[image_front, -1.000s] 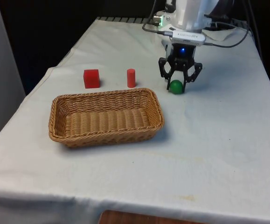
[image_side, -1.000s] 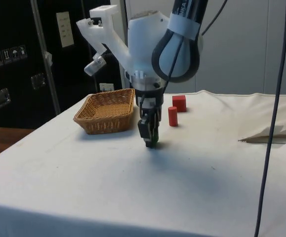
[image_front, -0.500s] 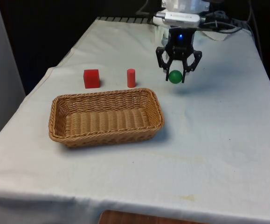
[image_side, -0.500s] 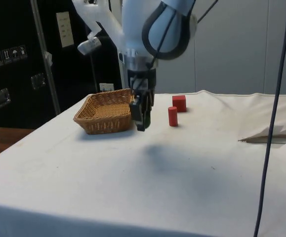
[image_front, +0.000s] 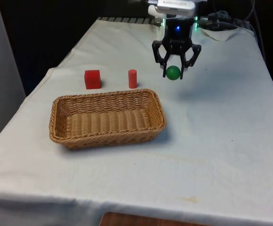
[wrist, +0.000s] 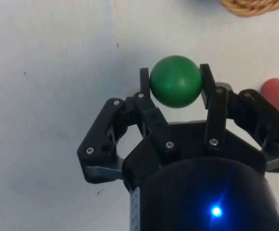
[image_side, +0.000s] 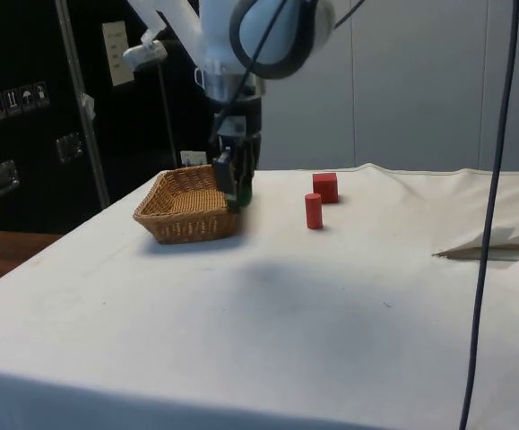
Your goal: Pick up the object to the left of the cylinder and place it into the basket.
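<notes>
We are carrying the green ball (image_front: 173, 72), gripper (image_front: 174, 71) clamped on it, and next moving above the basket (image_front: 61, 132).

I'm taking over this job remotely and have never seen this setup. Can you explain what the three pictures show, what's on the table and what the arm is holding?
A white robot arm works at a cloth-covered table. One picture looks across the table, one from its side, one from a camera on the wrist. Its black two-finger tool is shut on a green ball, held in the air above the cloth. On the table stand a wicker basket, a red cylinder and a red cube, both beyond the basket. In the wrist picture the ball sits between the fingertips.
</notes>
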Controlling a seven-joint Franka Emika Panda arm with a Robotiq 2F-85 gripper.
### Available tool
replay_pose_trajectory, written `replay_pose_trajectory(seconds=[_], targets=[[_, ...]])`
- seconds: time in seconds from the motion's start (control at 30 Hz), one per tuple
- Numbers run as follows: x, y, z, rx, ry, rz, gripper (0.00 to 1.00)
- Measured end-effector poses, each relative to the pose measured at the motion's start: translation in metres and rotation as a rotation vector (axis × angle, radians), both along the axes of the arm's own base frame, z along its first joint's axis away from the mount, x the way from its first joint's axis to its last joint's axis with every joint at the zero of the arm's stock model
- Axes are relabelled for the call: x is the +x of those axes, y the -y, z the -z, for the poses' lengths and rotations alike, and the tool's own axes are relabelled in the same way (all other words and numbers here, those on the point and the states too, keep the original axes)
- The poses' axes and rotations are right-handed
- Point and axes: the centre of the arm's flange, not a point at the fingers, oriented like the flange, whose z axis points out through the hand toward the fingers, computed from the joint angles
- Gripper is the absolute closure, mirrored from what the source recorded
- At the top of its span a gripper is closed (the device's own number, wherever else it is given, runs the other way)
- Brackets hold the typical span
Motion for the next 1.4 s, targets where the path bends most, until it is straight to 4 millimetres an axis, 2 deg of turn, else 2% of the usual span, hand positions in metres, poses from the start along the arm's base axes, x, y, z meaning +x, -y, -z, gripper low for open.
replay_pose_trajectory(seconds=[0.43, 0.87, 1.4], targets=[[0.042, 0.014, -0.022, -0.024, 0.015, 0.009, 1.0], [0.075, 0.028, -0.032, -0.029, 0.025, 0.015, 1.0], [0.106, 0.075, -0.023, -0.049, 0.05, 0.025, 1.0]])
